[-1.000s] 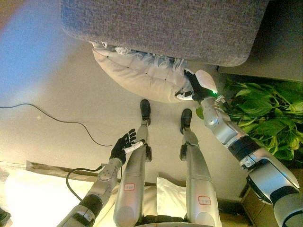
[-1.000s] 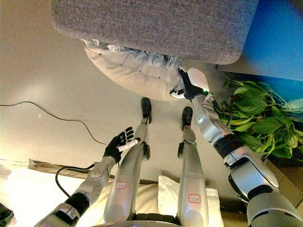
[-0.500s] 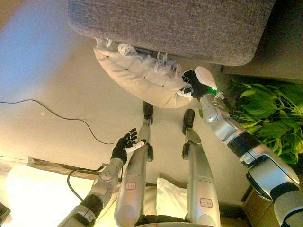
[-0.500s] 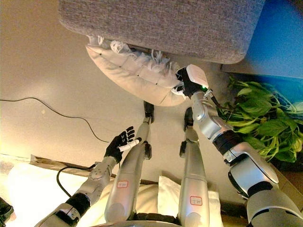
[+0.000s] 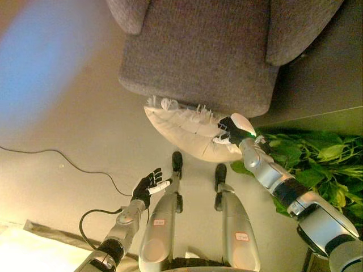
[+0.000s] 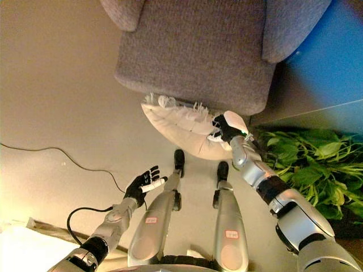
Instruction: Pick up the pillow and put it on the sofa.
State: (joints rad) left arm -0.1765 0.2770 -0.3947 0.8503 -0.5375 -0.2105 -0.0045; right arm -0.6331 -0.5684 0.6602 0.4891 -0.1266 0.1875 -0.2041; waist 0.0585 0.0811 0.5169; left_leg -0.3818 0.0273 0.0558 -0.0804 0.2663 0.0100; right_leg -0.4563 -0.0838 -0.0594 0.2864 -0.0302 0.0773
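Note:
A cream pillow with a frilled edge hangs in the air just in front of the grey sofa's seat, its frill near the seat's front edge. My right hand is shut on the pillow's right end and holds it up. In the right eye view the same grip shows at the right hand on the pillow. My left hand hangs low at the lower left, open and empty, well away from the pillow.
A green leafy plant stands to the right of the sofa, close beside my right arm. A thin black cord runs across the beige floor at the left. The sofa's two armrests flank the seat.
The camera has tilted up, bringing the sofa seat and armrests into view. The right hand has lifted the pillow off the floor, up toward the seat's front edge. The left hand stays as it was.

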